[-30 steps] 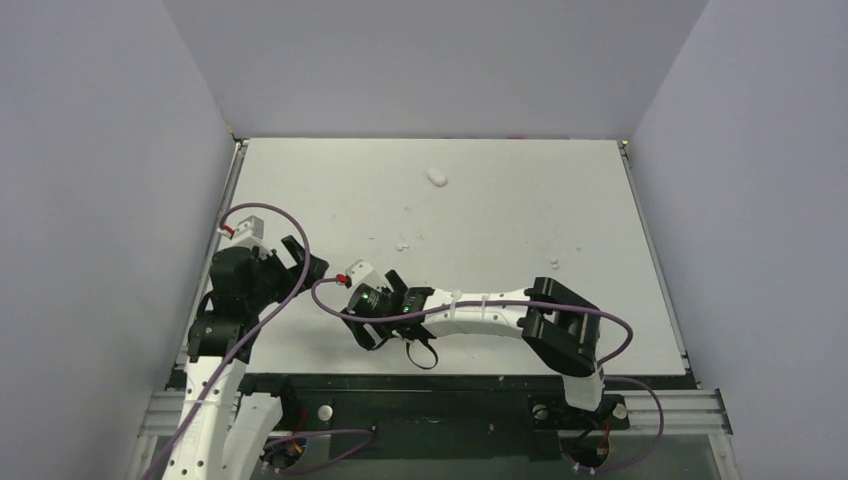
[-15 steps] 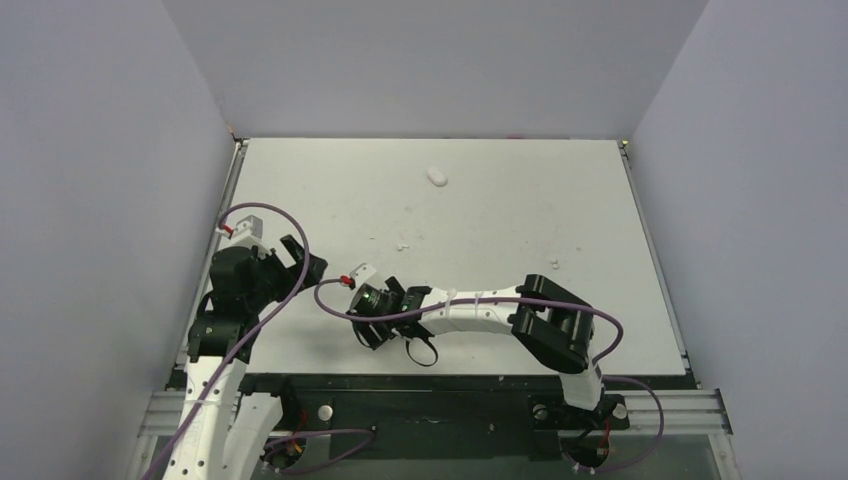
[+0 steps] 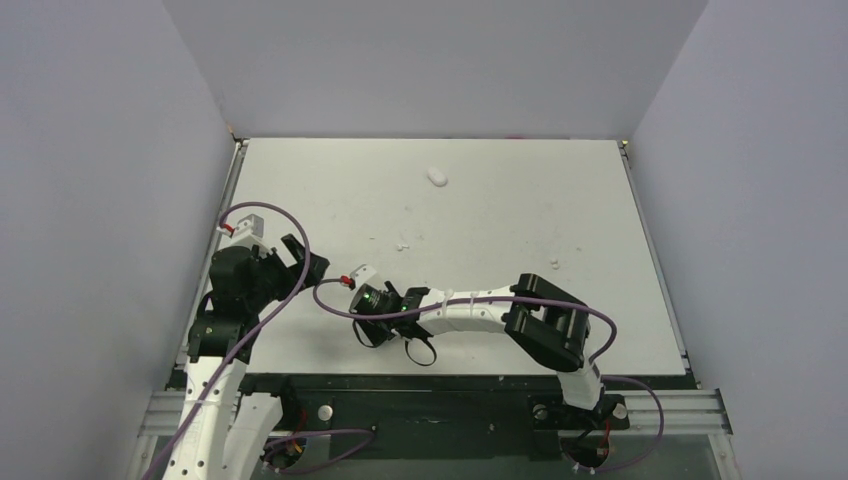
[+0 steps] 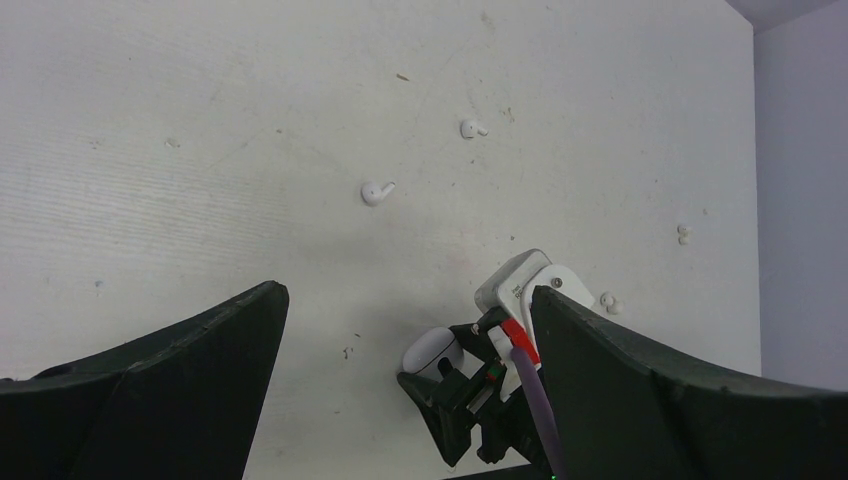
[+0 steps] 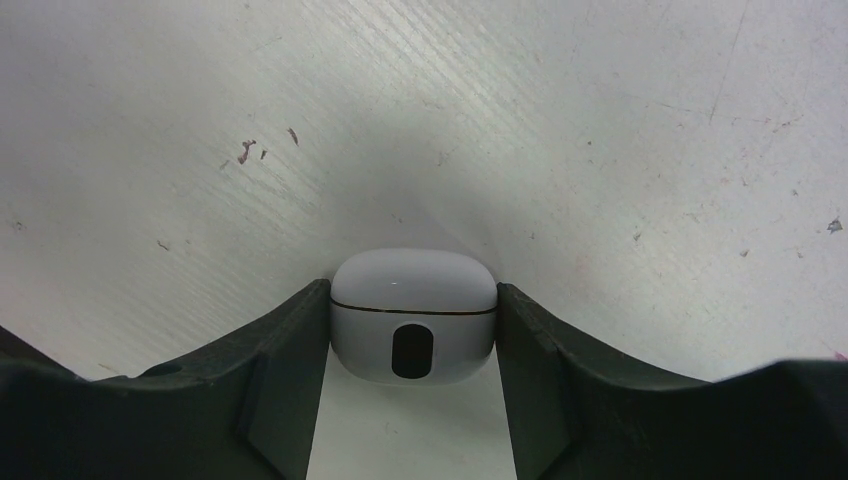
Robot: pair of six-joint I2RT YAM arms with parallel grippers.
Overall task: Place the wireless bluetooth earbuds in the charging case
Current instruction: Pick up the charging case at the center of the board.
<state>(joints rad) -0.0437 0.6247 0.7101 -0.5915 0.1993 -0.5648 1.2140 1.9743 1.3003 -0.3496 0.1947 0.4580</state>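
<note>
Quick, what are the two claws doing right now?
Left claw: open, holding nothing.
Right claw: closed on the charging case.

Charging case [image 5: 413,300]: one, white, lid shut.
Earbuds: two with plain stems in the left wrist view, one earbud [image 4: 375,190] and a second earbud [image 4: 470,128].
Tiny white bits: two more, too small to identify, one bit [image 4: 683,234] and another bit [image 4: 608,303].
White oval object [image 3: 437,176]: one.
Robot arms: two, left arm [image 3: 235,290] and right arm [image 3: 480,312].
</note>
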